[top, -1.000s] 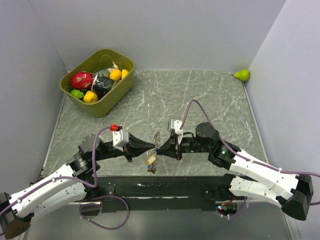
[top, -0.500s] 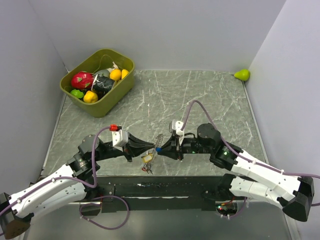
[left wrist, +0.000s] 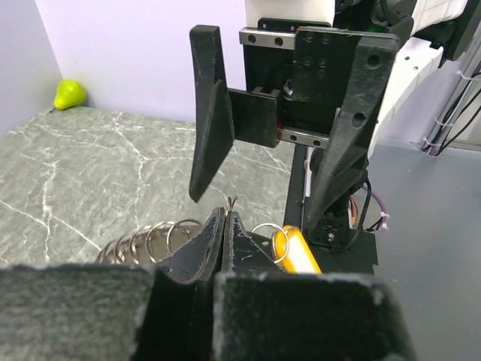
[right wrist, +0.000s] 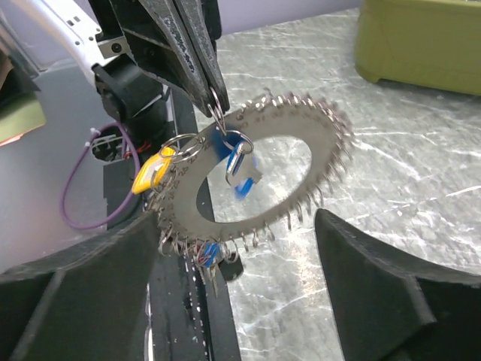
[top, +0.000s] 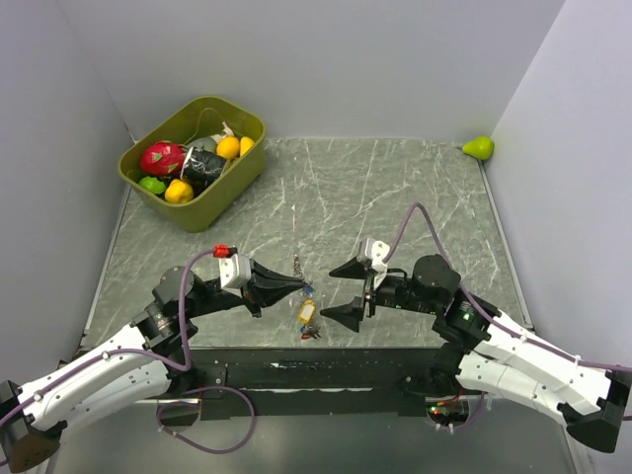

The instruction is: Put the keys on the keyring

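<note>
An olive-green bin (top: pixel 225 193) sits at the far left corner of the marbled tabletop (top: pixel 395 197). It holds toy fruit: a red piece (top: pixel 162 157), yellow pieces (top: pixel 228 147), a green one (top: pixel 152 184) and something dark (top: pixel 204 165). A green pear (top: pixel 479 147) lies alone in the far right corner.

The keyring (right wrist: pixel 331 150) hangs in the air above the near middle of the tabletop, between the two arms. It is a flat silvery hoop edged with many small loops. From above it shows edge-on, a thin line running away from the arm bases. Its broad face is turned toward the right wrist camera. The keys cluster at its near, lower side: a yellow-tagged key (right wrist: pixel 150 171), a blue-headed key (right wrist: pixel 240 177) and more that are too blurred to sort.

The left arm reaches in from the near left, forearm low. Its left end effector (top: pixel 301 287) points right, pinched tight on the keyring's rim. The right arm comes from the near right. Its right end effector (top: pixel 346 291) points left at the ring with fingers spread wide, just beside the hoop and holding nothing.
</note>
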{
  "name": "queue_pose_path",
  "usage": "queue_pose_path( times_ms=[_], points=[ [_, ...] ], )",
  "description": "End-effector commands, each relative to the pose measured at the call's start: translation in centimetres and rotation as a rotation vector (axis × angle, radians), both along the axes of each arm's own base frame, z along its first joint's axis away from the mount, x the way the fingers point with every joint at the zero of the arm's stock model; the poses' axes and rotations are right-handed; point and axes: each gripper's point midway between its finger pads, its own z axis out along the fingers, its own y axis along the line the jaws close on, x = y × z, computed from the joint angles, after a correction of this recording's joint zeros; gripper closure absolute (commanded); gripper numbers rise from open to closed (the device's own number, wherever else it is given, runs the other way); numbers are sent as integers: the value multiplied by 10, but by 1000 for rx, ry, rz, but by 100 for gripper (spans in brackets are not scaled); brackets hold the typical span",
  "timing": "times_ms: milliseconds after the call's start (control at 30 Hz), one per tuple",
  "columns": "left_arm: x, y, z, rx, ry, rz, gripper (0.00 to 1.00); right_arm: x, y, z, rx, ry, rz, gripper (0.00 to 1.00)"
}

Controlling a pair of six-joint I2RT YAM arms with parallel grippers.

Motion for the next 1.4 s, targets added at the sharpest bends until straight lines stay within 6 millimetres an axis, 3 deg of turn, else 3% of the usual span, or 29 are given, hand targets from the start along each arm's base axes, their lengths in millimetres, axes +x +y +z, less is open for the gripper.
queue_pose_path(
  times_ms=[0,600,800,1133,1367],
  points=[
    [0,5,27,-71,-62,23,99,2,-4,16,57,-19,-34,3],
    [9,-11,22,-34,-54,0,99,2,-16,21,97,-31,-83,1],
    [5,-13,21,-27,-54,-26,99,18,-20,20,111,-13,-177,2],
    [-11,-14,25,-21,-74,-111,99,0,-4,46,185,-79,-31,26],
    [-20,-17,26,-37,-81,-171,99,-9,12,46,187,-69,74,39]
  ],
)
